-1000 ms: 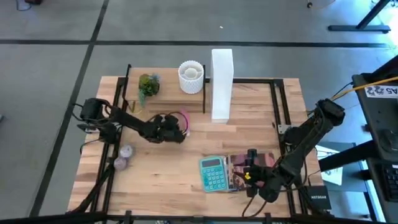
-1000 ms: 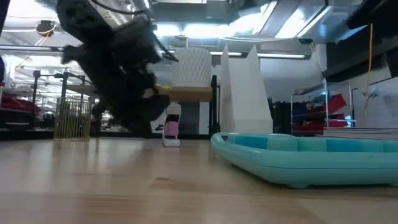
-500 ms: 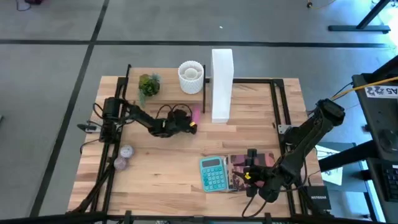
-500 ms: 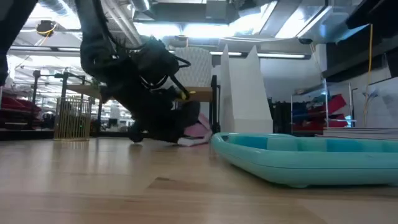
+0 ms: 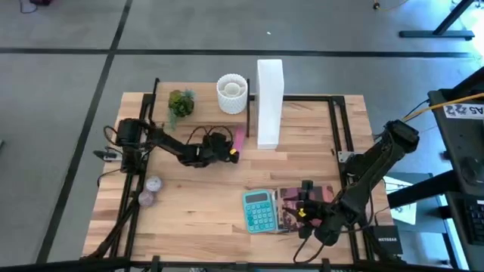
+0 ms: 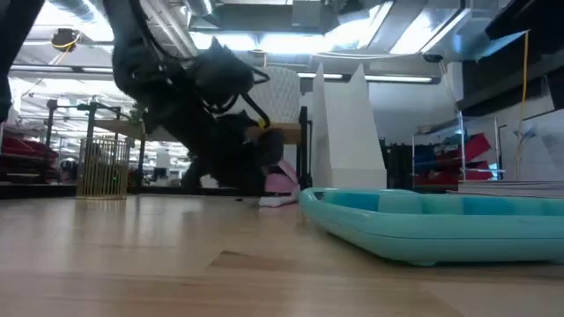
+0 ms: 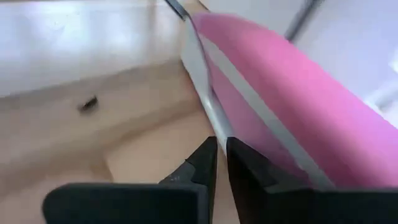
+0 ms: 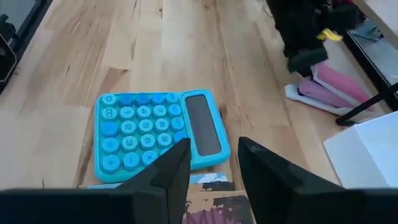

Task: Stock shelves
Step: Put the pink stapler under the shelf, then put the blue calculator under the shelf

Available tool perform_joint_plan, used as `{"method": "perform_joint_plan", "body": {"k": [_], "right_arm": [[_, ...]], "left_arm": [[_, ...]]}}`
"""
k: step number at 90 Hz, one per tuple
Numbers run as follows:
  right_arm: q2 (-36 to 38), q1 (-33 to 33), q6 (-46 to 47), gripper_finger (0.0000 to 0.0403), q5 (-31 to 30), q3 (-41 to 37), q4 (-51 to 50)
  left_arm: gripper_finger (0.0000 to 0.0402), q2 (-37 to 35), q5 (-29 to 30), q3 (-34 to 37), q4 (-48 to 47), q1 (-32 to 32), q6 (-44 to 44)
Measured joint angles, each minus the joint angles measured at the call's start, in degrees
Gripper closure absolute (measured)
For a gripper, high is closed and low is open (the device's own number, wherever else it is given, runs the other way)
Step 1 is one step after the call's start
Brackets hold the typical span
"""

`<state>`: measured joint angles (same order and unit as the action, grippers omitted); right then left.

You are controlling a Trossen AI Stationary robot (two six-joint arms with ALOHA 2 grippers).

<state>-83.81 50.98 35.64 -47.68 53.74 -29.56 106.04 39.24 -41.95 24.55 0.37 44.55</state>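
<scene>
Left gripper (image 5: 229, 148) is down low at the table (image 5: 197, 200), just in front of the shelves (image 5: 198, 115) and beside the tall white file box (image 5: 269, 102). Left wrist view shows its fingers nearly closed, tips (image 7: 209, 157) pinched at the thin grey edge of the pink object (image 7: 292, 130); looks like an edge grip, but whether it actually has hold or is only touching, cannot tell. The pink object (image 5: 238, 140) lies flat on the table with one end toward the shelf's right post, so presumably it was tipped down or is being dragged toward the space under the board. The shelves sit at the far-left part of the table: light wood board on thin black posts, already carrying a small green plant (image 5: 180, 102) and a white ribbed pot (image 5: 232, 94). The top is therefore mostly taken, which would explain going low. Right gripper (image 8: 208, 163) waits at the near-right side, fingers spread and empty, hovering over the teal calculator (image 5: 259, 210) and a book (image 5: 306, 198) beside it; likely staged as next stock. Two small pale purple balls (image 5: 149, 190) sit near the left edge, untouched. Risk as judged: a thin-edge pinch on a flat item slips easily.
</scene>
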Motion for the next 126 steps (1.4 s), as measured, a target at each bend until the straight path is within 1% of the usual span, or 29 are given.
{"method": "perform_joint_plan", "body": {"k": [12, 18, 26, 31, 35, 39, 48, 51, 56, 64, 69, 79, 89, 94, 100, 106, 115, 120, 126], "right_arm": [[-2.19, 0.00, 2.00, 0.0284, -3.51, -0.96, 1.75], [-3.75, 0.00, 2.59, 0.0284, -3.72, -2.26, 4.83], [-5.89, -1.62, 6.56, 0.0284, -3.29, -3.73, 7.24], [-6.39, -4.54, 8.68, 0.0283, -0.71, -4.10, 6.98], [-6.45, -7.49, 8.30, 0.0282, 2.84, -4.36, 7.06], [-6.47, -10.82, 5.55, 0.0278, 6.99, -4.66, 7.04], [-6.47, -17.99, -3.31, 0.0258, 17.30, -4.76, 8.06], [-6.47, -20.43, -6.47, 0.0247, 21.72, -4.76, 9.00], [-6.47, -24.79, -11.61, 0.0225, 31.11, -4.76, 11.18], [-6.50, -31.28, -16.34, 0.0183, 44.92, -4.74, 13.57], [-6.53, -34.78, -17.36, 0.0158, 50.26, -4.72, 13.68], [-8.03, -40.16, -19.12, 0.0120, 57.58, -4.67, 13.49], [-11.41, -43.07, -20.15, 0.0106, 67.64, -4.68, 16.40], [-13.47, -43.37, -20.69, 0.0105, 70.74, -4.68, 18.60], [-16.14, -43.52, -20.95, 0.0104, 72.05, -4.63, 20.86], [-18.23, -43.52, -20.98, 0.0104, 72.29, -4.06, 22.00], [-20.79, -43.49, -20.93, 0.0107, 71.22, -3.34, 23.89], [-21.68, -43.45, -20.95, 0.0115, 69.87, -2.90, 24.40], [-22.47, -43.41, -20.92, 0.0135, 68.83, -2.67, 24.79]], "left_arm": [[0.0383, -6.17, -0.04, 0.00, -8.97, -6.48, -0.08], [0.0383, -9.43, -0.27, 0.00, -13.74, -10.49, 2.66], [0.0383, -13.21, -3.92, 0.00, -14.22, -16.28, 9.36], [0.0383, -14.53, -5.84, 0.00, -12.37, -20.31, 10.96], [0.0383, -14.64, -6.15, 0.00, -9.90, -23.94, 11.44], [0.0383, -14.53, -5.70, 0.00, -7.80, -27.48, 11.37], [0.0383, -13.54, -2.08, 0.00, -3.34, -34.70, 11.00], [0.0383, -12.95, -0.42, 0.00, -2.18, -36.69, 11.00], [0.0383, -11.77, 2.53, 0.00, -0.88, -39.75, 11.02], [0.0383, -9.54, 6.29, -0.02, 1.54, -42.88, 12.32], [0.0383, -7.98, 7.99, -0.02, 2.20, -44.05, 14.29], [0.0383, -4.74, 8.82, -0.02, 2.21, -44.66, 18.45], [0.0383, -0.70, 6.54, -0.02, 4.07, -44.23, 21.52], [0.0383, 1.41, 4.63, -0.07, 6.95, -43.75, 22.06], [0.0383, 4.06, 2.98, -0.74, 10.37, -43.01, 21.06], [0.0383, 6.24, 3.04, -1.81, 12.67, -42.21, 19.63], [0.0383, 8.62, 3.18, -3.97, 13.11, -40.93, 17.79], [0.0383, 9.17, 3.12, -4.85, 13.07, -40.22, 16.42], [0.0383, 9.49, 2.72, -5.49, 13.01, -39.50, 14.60]]}}
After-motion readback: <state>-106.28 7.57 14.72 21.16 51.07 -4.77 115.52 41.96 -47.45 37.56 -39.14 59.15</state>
